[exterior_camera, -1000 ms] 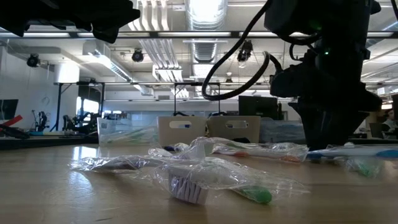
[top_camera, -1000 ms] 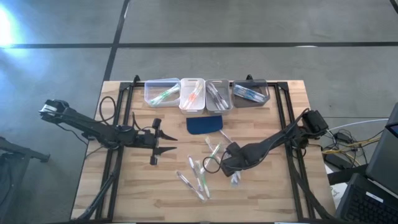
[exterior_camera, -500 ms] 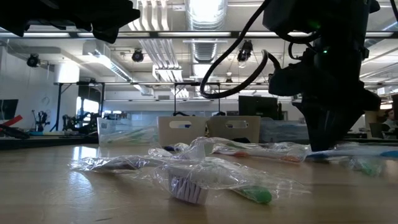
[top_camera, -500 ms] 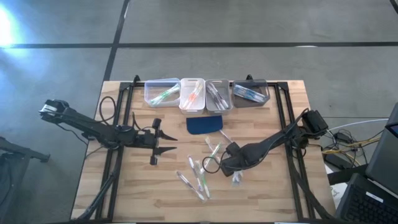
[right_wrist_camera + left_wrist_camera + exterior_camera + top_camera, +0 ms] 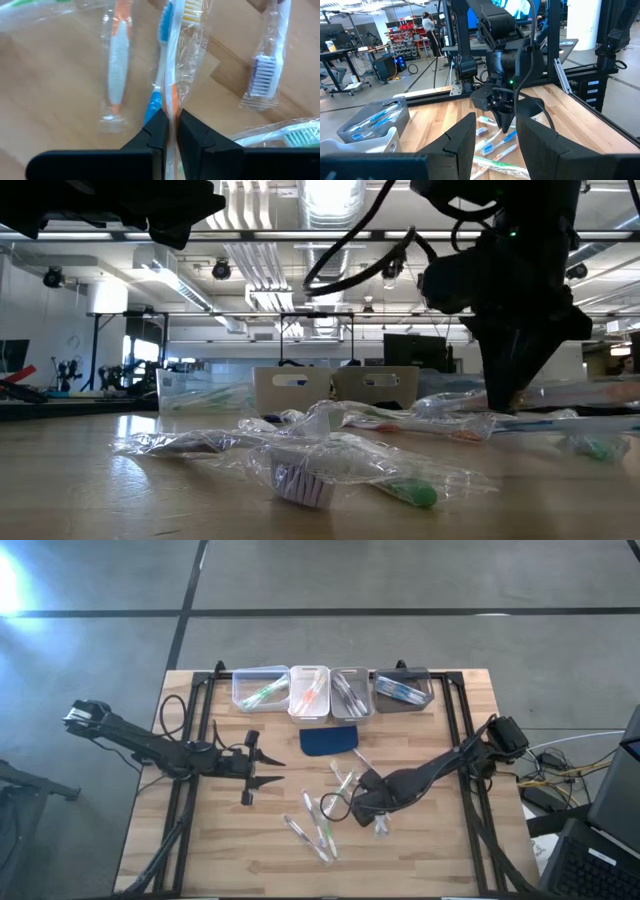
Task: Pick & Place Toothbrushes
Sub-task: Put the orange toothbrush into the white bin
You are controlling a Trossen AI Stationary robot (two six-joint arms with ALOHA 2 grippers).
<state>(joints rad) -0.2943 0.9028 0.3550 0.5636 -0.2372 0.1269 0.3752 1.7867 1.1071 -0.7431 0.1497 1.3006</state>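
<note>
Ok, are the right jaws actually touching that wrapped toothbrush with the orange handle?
Touching. The right wrist view shows the right gripper shut on the clear-wrapped orange-handled toothbrush, wrapper pinched between both fingers with no gap.

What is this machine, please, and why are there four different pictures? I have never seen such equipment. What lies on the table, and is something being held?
These are two robot arms at a wooden table. Each ends in a two-finger end effector.

One picture looks straight down from above, one looks level across the table top, and two come from cameras on the arms' wrists.

On the table lie wrapped toothbrushes and a dark blue pad. At the far edge stand four small bins with toothbrushes already inside.

The right end effector is shut on an orange toothbrush in clear wrap, with a blue toothbrush right beside it; I cannot tell whether that one is pinched too. The left end effector waits open and empty, over the table's left side.
</note>
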